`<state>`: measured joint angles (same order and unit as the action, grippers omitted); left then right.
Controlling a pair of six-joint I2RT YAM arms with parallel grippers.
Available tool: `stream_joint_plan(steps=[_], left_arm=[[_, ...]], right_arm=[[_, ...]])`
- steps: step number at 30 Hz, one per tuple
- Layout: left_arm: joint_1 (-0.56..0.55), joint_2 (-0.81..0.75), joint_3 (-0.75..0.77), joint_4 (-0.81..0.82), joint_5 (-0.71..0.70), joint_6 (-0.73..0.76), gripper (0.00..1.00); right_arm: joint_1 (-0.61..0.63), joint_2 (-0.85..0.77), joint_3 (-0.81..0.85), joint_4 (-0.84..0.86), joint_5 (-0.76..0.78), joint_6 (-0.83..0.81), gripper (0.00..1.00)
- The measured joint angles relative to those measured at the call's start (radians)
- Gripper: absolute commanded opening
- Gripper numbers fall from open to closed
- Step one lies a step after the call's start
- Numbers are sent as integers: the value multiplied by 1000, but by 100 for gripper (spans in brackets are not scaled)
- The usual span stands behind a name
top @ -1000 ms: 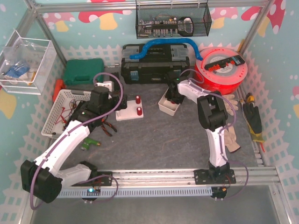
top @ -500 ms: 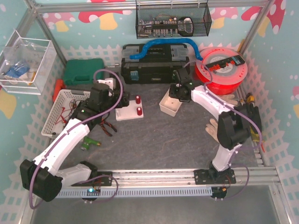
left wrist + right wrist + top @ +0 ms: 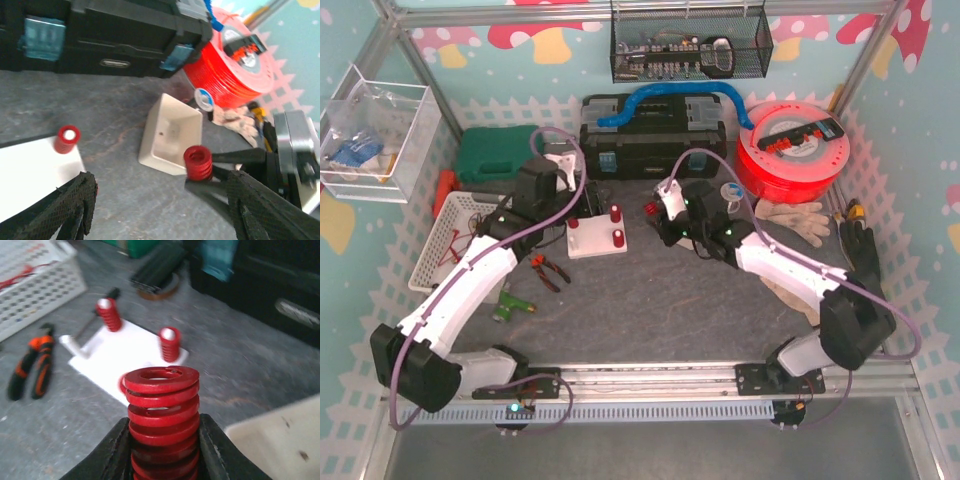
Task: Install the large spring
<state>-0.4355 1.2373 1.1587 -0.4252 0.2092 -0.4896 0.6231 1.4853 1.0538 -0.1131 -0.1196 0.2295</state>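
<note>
the large spring [image 3: 161,412], a red coil, stands upright, pinched at its lower turns between the two fingers of the right gripper [image 3: 162,452]. in the top view the spring [image 3: 651,208] is in the air above the table [image 3: 650,300], just right of the white base plate [image 3: 592,243] and not touching it. the cream tray [image 3: 170,135] lies on the table behind the spring on the far side from the plate.

the base plate [image 3: 125,357] carries three smaller red springs [image 3: 109,314] on upright posts, plus one bare white post [image 3: 70,343] at its corner. one of these smaller springs is partly hidden by the large spring.

the left gripper [image 3: 160,197] is spread wide and holds nothing, above the table beside the plate.

orange-handled pliers [image 3: 32,367] lie left of the plate, near the white basket [image 3: 35,280]. a black toolbox [image 3: 650,140] and a red spool [image 3: 795,150] stand at the rear.
</note>
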Motion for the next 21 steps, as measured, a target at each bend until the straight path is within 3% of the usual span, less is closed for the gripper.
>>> stream_joint_plan(steps=[7, 14, 21], left_arm=[[0, 68, 23, 5, 217, -53, 66], [-5, 126, 36, 5, 412, -106, 60], [-6, 161, 36, -3, 485, -132, 50]], right_arm=[[75, -109, -166, 268, -71, -189, 6], [110, -108, -187, 378, -70, -279, 6], [145, -106, -187, 435, -56, -312, 6]])
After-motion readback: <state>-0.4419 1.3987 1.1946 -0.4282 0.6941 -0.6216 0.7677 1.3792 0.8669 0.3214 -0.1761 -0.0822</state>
